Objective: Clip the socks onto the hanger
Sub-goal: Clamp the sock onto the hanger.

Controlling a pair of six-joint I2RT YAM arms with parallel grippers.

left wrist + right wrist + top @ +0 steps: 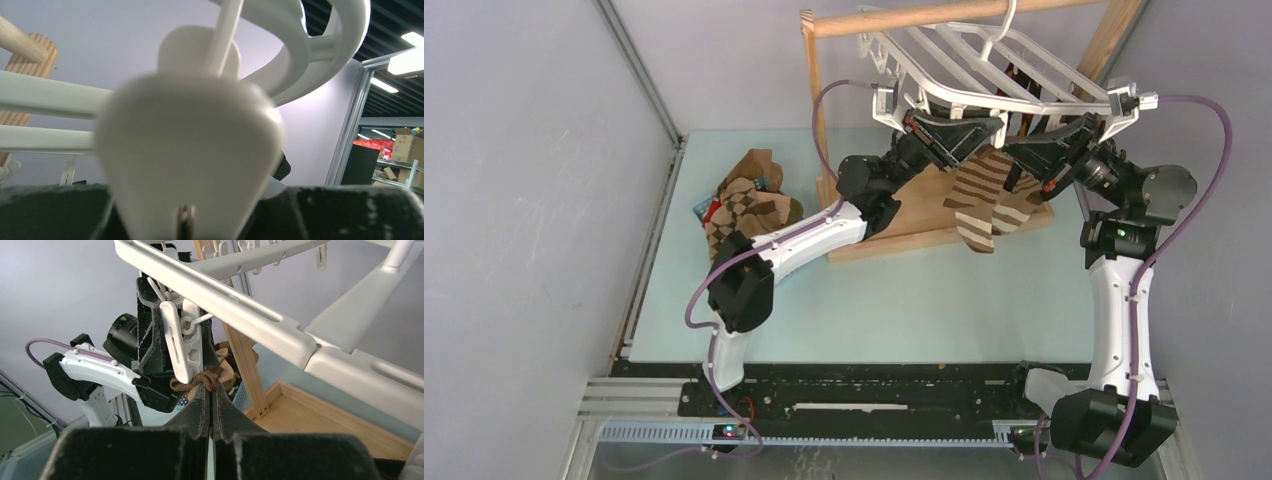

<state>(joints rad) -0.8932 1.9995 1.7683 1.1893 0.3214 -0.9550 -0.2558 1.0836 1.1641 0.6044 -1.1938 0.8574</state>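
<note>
Left gripper (195, 212) squeezes a hanger (984, 60) clip (182, 340). Right gripper (210, 390), clamped on a sock (192, 383), offers it. Left of the hanger, unclipped socks (749, 200) wait.

The left arm (809, 235) and right arm (1114, 310) wear glossy white shells between chunky black joint housings. A purple cable (1189, 98) loops along each (a small green light (1121, 232) glows on the right one). Finger pads (195, 415) are grainy matte black.

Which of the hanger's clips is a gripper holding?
The clip clamped between the left gripper's black fingers, just above the brown sock edge pinched by the right gripper; the other clips dangle untouched.
</note>
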